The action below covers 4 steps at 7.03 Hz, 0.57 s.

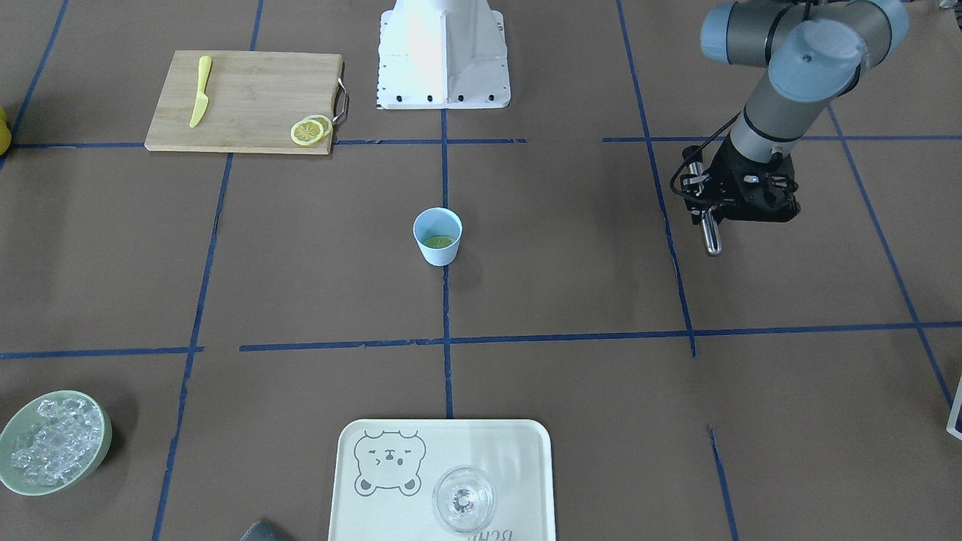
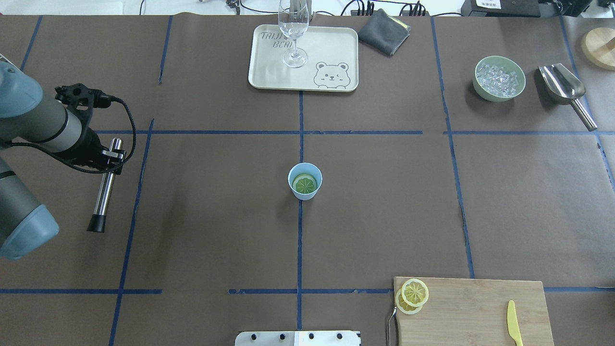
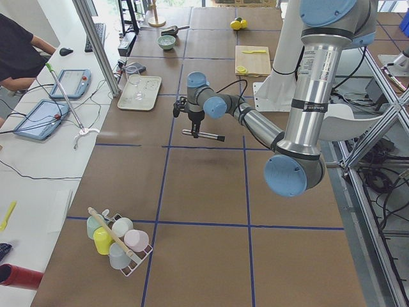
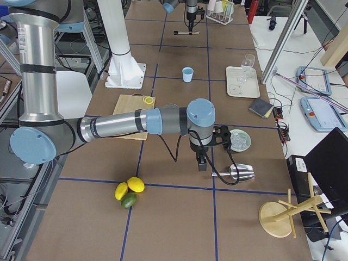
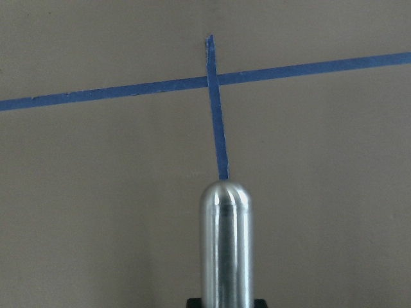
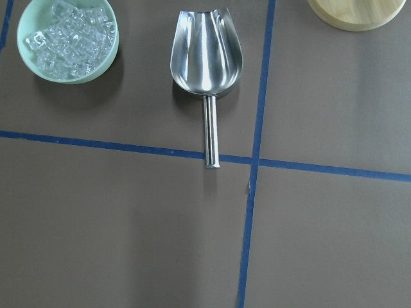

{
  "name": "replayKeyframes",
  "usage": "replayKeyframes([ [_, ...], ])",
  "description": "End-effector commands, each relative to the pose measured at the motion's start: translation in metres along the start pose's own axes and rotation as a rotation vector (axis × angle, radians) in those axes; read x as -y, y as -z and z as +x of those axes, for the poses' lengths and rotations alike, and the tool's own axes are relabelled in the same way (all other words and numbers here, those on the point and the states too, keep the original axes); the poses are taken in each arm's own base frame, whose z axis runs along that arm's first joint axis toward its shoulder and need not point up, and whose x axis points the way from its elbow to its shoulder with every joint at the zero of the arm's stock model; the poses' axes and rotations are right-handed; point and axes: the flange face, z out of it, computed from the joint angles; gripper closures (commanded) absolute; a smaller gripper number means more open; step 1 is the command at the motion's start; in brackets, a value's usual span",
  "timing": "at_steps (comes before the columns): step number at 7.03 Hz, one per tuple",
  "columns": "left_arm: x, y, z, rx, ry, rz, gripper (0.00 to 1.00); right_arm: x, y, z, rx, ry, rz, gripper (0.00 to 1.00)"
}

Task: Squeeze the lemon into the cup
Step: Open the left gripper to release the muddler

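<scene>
The pale blue cup (image 2: 305, 180) stands at the table's centre and also shows in the front view (image 1: 437, 236). A lime slice (image 2: 304, 183) lies flat inside it. Two lemon slices (image 2: 412, 294) lie overlapped on the corner of the wooden cutting board (image 2: 473, 312). My left gripper (image 2: 113, 154) is far to the cup's left, shut on a steel muddler (image 2: 103, 190) with a black end. The muddler's rounded tip shows at the bottom middle of the left wrist view (image 5: 225, 244). My right gripper (image 4: 201, 163) shows only in the right side view, near the scoop. I cannot tell whether it is open.
A yellow knife (image 2: 513, 322) lies on the board. A green bowl of ice (image 2: 498, 78) and a steel scoop (image 2: 564, 89) sit at the far right. A tray (image 2: 269, 67) holds a clear glass (image 2: 293, 33), with a grey cloth (image 2: 383, 31) beside it.
</scene>
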Motion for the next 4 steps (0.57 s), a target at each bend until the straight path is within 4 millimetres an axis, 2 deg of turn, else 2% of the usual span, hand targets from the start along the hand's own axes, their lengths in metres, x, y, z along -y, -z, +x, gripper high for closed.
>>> replayKeyframes([
  [1,0.023,-0.041,-0.026,0.070,-0.001,-0.050,1.00,0.000,0.003,-0.003,0.000,0.005,0.006,0.00],
  [2,0.029,-0.054,-0.042,0.094,0.021,-0.067,1.00,0.000,0.003,-0.003,0.000,0.005,0.006,0.00],
  [4,0.039,-0.057,-0.057,0.110,0.071,-0.066,1.00,0.000,0.003,-0.003,0.000,0.007,0.007,0.00],
])
